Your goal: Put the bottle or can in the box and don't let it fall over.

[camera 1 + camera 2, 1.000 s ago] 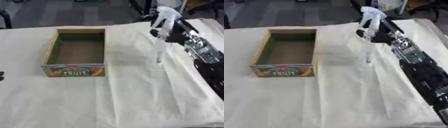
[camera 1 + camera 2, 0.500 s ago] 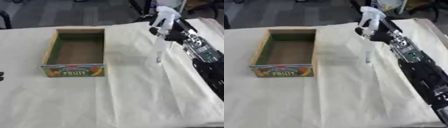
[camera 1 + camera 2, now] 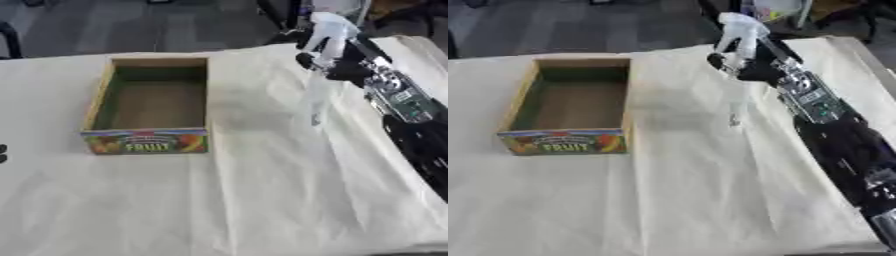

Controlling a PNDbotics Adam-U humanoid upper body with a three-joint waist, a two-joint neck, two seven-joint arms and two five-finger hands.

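A clear spray bottle [image 3: 318, 85] with a white trigger head is seen to the right of the box [image 3: 150, 106], well apart from it, over the cream cloth [image 3: 227, 200] that covers the table. The long axis of the bottle is close to vertical, with a slight lean: the white spray head is uppermost and farther from the camera, and the narrow transparent lower end points down toward the cloth. Whether that lower end touches the cloth or hangs just above it cannot be told. The nozzle of the spray head is directed toward the box side. The bottle is held near its neck, just below the white head, by the right hand [image 3: 337, 67], whose dark fingers are curled round it; the thumb cannot be made out separately. The right arm [image 3: 833, 135], black with silver and green parts, extends from the lower right up to the hand, on the side of the bottle away from the box. The box is an open cardboard tray, rectangular, with its long axis running away from the camera; its interior is bare, and its near wall carries a coloured fruit print with the word FRUIT. The bottle is outside the box, level with its far half. A small dark part of the left hand [image 3: 3, 152] shows at the picture edge left of the box; its finger position cannot be told.
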